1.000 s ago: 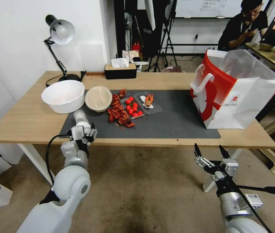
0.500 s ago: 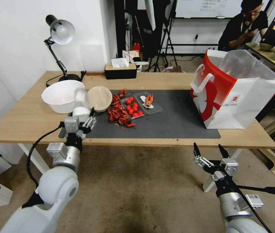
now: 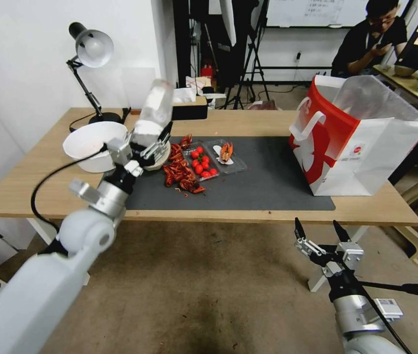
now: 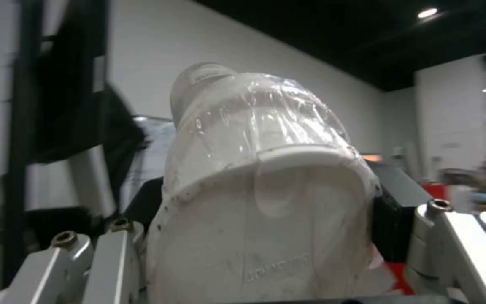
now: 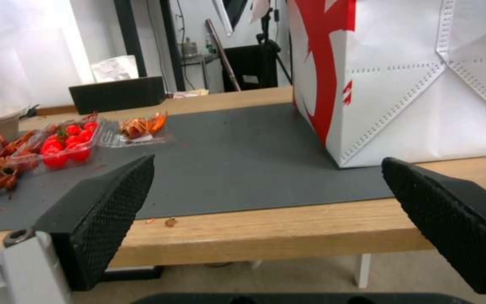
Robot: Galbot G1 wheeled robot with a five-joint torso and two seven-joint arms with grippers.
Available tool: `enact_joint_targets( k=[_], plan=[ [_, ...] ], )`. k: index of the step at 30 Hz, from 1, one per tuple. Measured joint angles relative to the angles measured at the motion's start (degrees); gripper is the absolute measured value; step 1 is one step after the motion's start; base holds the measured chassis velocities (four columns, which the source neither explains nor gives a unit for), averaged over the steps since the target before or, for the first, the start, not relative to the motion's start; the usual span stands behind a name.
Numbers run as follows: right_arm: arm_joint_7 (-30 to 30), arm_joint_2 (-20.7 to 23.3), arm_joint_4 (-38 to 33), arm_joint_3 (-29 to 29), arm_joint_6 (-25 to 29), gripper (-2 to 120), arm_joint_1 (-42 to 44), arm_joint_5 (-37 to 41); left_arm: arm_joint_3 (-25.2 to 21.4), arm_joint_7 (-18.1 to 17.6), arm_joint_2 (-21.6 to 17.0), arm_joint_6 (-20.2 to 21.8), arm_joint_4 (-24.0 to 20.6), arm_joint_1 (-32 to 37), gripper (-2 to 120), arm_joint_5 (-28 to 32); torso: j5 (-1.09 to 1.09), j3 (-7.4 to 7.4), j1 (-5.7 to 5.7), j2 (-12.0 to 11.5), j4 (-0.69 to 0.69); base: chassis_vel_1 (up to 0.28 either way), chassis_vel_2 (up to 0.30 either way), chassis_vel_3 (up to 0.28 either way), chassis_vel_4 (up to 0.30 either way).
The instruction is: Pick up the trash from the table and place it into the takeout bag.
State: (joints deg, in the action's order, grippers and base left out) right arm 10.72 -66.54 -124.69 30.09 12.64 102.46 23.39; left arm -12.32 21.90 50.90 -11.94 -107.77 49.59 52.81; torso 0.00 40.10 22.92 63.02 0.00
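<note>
1. Raised since 1 second ago, the left gripper (image 3: 151, 142) now holds the clear lidded plastic cup (image 3: 154, 110) tilted in the air above the table's (image 3: 268, 120) left half, where earlier it stood low at the near edge.
2. Upright on the table's right end stands the takeout bag (image 3: 361, 147), red and white, well apart from the lifted cup.
3. Behind the gripper on the dark mat (image 3: 263, 182) sits the beige round bowl (image 3: 165, 153), beside a white bowl (image 3: 86, 142).
4. Below the table's near edge, the right gripper (image 3: 318, 231) hangs with fingers spread apart, empty.
</note>
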Motion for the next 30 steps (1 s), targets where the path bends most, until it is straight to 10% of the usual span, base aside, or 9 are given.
enact_joint_targets(
  k=[10, 30],
  plan=[
    [0.5, -0.4, 0.1, 0.4, -0.1, 100, 0.2, -0.3, 11.9, 18.5, 2.3, 0.8, 12.8, -16.7, 61, 1.3, 0.01, 0.01, 0.00, 0.0, -0.01, 0.000, 0.000, 0.000, 0.000],
    [0.5, -3.0, -0.4, 0.9, 0.4, 100, 1.7, -2.1, 24.5, 24.6, 18.7, 2.7, 31.4, -40.8, 61, 1.2, 0.01, 0.00, 0.00, 0.0, 0.00, 0.000, 0.000, 0.000, 0.000]
  ],
)
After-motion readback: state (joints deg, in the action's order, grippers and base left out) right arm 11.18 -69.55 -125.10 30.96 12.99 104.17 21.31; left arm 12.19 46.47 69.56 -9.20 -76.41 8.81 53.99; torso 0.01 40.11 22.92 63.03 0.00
